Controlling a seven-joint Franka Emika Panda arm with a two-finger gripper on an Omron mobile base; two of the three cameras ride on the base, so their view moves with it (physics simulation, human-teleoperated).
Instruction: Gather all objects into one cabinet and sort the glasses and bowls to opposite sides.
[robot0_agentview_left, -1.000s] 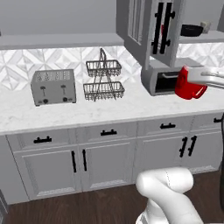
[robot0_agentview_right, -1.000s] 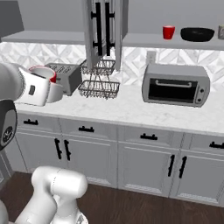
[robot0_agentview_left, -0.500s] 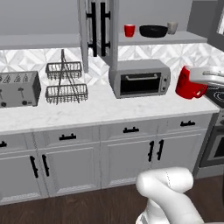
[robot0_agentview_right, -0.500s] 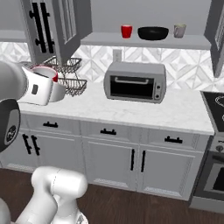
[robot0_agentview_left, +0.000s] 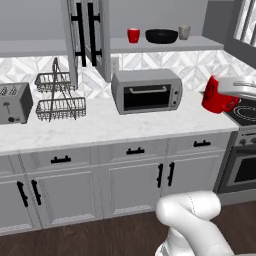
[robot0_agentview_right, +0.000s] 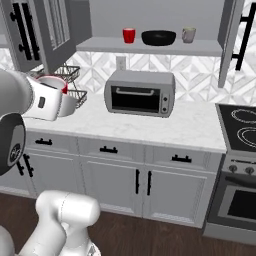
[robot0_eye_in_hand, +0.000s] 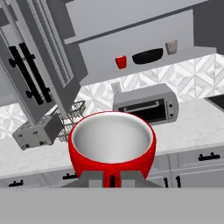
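Overhead, the open cabinet's shelf (robot0_agentview_right: 205, 48) already carried a red cup (robot0_agentview_right: 129, 35), the black bowl (robot0_agentview_right: 158, 37) in the middle and the grey-beige cup (robot0_agentview_right: 188, 34). My tool (robot0_eye_in_hand: 112, 180) was clamped shut on the handle of the second red cup (robot0_eye_in_hand: 112, 144), held in the air above the counter (robot0_agentview_left: 100, 127). I judged shelving it, then sorting glasses from bowl, remained.

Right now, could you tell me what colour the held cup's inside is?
Pale grey-white inside the red cup; the hand view shows it best.
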